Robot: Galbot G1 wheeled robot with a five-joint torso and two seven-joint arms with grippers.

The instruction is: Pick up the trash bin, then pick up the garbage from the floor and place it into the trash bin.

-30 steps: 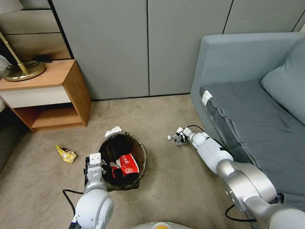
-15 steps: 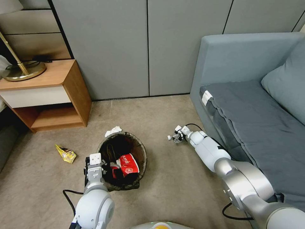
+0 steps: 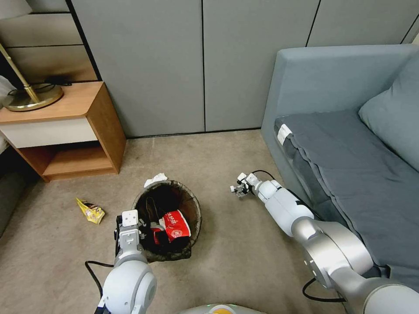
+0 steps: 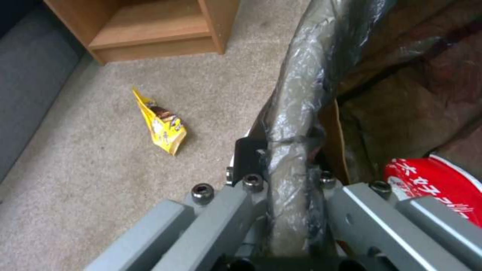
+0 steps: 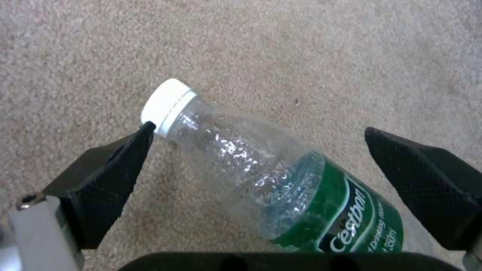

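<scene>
While the left end effector (image 4: 289,165) is clamped on the bag-covered rim of the trash bin (image 3: 192,205), the right end effector (image 5: 261,165) sits low over the carpet with its two black fingers (image 5: 108,173) spread wide around a clear bottle (image 5: 281,180) with a green label. One finger touches the white cap, the other stands well apart from the bottle. If the fingers close like this, I think the round, slick bottle could roll or squirt out, because it lies slanted between them. The thin bag might also slip on the rim and let the bin tip.

I count one bin, one bottle, one yellow wrapper (image 3: 91,211) on the floor, one white tissue (image 3: 156,179) just behind the bin, and one red wrapper (image 3: 176,225) already inside it.
</scene>
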